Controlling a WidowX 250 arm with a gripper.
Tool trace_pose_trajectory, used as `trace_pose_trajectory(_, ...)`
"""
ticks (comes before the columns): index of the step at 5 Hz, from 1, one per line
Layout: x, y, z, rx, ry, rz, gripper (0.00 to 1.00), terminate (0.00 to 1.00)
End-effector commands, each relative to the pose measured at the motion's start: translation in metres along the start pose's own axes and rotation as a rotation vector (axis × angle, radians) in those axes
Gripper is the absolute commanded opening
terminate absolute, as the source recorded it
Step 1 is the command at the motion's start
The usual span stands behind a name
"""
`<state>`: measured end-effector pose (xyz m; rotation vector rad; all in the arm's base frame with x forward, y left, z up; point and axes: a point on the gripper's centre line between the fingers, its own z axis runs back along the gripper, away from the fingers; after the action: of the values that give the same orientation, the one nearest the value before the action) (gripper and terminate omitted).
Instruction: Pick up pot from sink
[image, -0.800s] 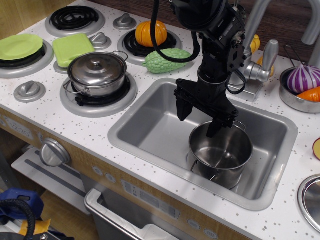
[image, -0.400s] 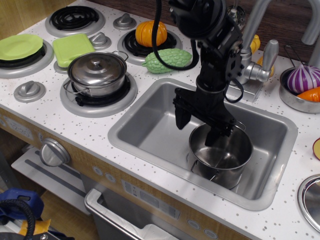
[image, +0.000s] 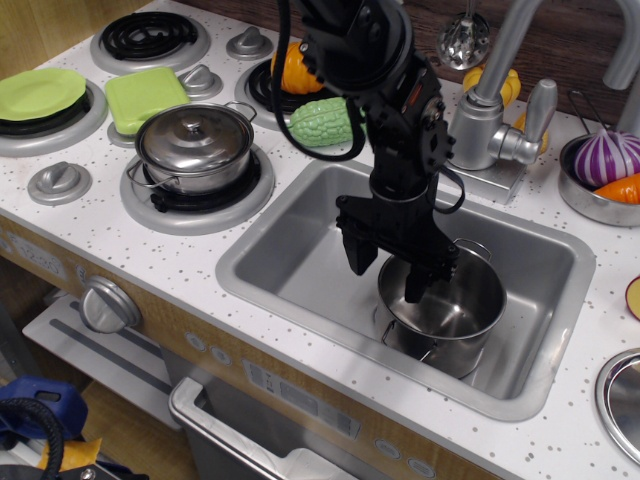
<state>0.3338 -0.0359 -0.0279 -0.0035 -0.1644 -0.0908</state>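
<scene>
The lidless shiny steel pot (image: 455, 320) stands upright in the right part of the grey sink (image: 300, 255), with a thin wire handle at its near side and another at its far right. My black gripper (image: 385, 270) hangs open over the pot's left rim. One finger (image: 356, 250) is outside the pot on its left, the other (image: 418, 283) reaches down inside the pot. The jaws straddle the rim and are apart; I cannot tell whether they touch it.
A lidded steel pot (image: 195, 148) sits on the near burner left of the sink. A green bumpy vegetable (image: 322, 122) and an orange pumpkin (image: 290, 68) lie behind the sink. The faucet (image: 490, 100) stands at the back right. A bowl with toy food (image: 603, 172) is far right.
The gripper has moved a little lower at the pot's left rim. The arm swung leftward. The pot has not moved.
</scene>
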Motion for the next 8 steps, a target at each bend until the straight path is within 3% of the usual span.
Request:
trace_pose_trajectory(1, 0.007, 0.007, 0.008, -0.049, -0.082, 0.019, 0.00, 0.00)
trace_pose_trajectory(3, 0.009, 0.000, 0.014, -0.009, -0.090, 0.025, 0.00, 0.00)
trace_pose_trajectory(4, 0.017, -0.003, 0.031, 0.002, -0.051, 0.007, 0.00, 0.00)
trace_pose_trajectory(5, 0.027, 0.003, 0.055, 0.071, -0.025, -0.026, 0.00, 0.00)
trace_pose_trajectory(8, 0.052, 0.023, 0.114, 0.092, -0.019, -0.101, 0.00, 0.00)
